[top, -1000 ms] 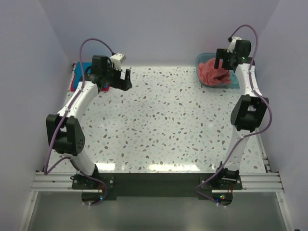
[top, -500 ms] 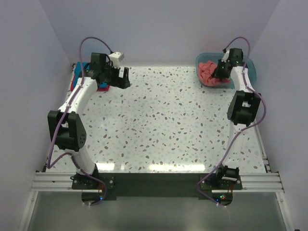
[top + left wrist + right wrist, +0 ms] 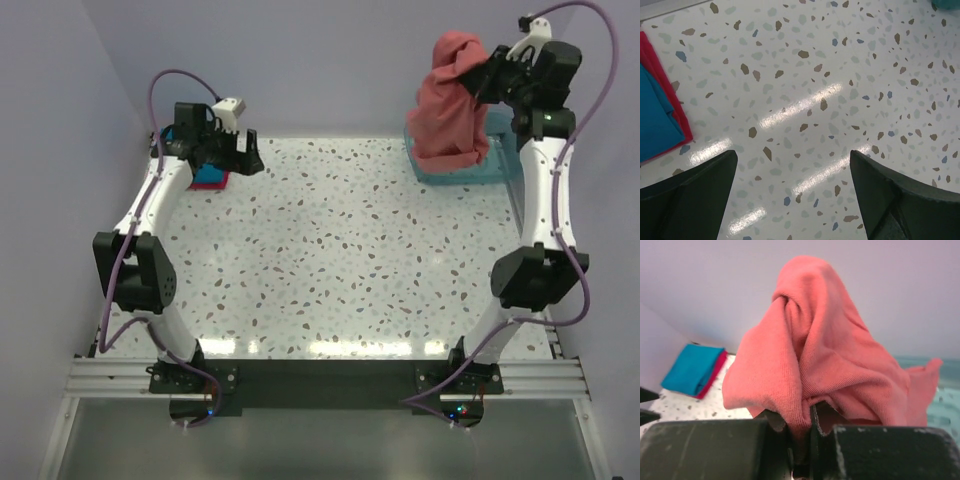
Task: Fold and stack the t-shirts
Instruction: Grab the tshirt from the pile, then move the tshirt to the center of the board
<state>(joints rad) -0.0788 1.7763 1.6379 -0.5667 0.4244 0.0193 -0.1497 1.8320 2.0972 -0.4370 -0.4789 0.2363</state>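
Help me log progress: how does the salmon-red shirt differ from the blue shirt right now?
The salmon-red shirt hangs bunched in the air from the shut right gripper; the blue shirt lies flat on the table. The salmon-red shirt is unfolded, above the teal tub; the blue shirt is folded, atop a crimson-pink shirt at the far left. Both are plain soft cloth.

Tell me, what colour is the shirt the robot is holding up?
Salmon-red. The t-shirt shows best in the right wrist view.

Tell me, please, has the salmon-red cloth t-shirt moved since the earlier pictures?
Yes: the right gripper has lifted the salmon-red cloth t-shirt up from the translucent teal plastic tub.
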